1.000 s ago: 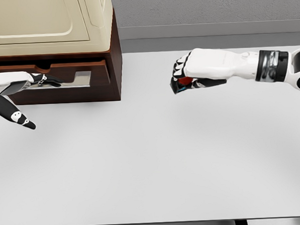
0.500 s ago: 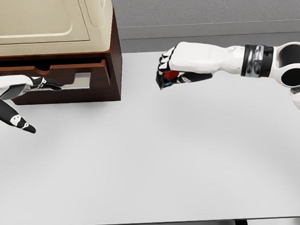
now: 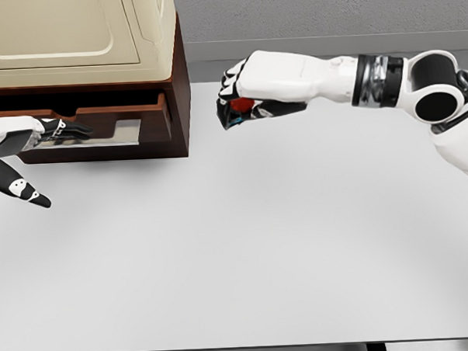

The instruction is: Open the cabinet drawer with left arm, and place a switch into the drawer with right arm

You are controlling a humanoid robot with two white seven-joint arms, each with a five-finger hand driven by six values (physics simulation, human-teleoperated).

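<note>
The dark brown cabinet [image 3: 179, 85] with a beige top stands at the table's back left. Its drawer [image 3: 150, 117] is pulled out a little, and a silvery strip shows along its front. My left hand [image 3: 55, 129] comes in from the left edge with its fingers curled on the drawer handle [image 3: 92, 133], thumb hanging below. My right hand [image 3: 233, 112] hovers above the table just right of the cabinet, shut on the switch [image 3: 242, 105], a small red and blue piece mostly hidden by the fingers.
The white table [image 3: 245, 245] spreads in front of the cabinet. A grey wall [image 3: 320, 12] runs behind it. The table's front edge lies near the bottom of the view.
My right hand has carried the switch to the left, toward the cabinet. The drawer has slid out slightly under my left hand.
</note>
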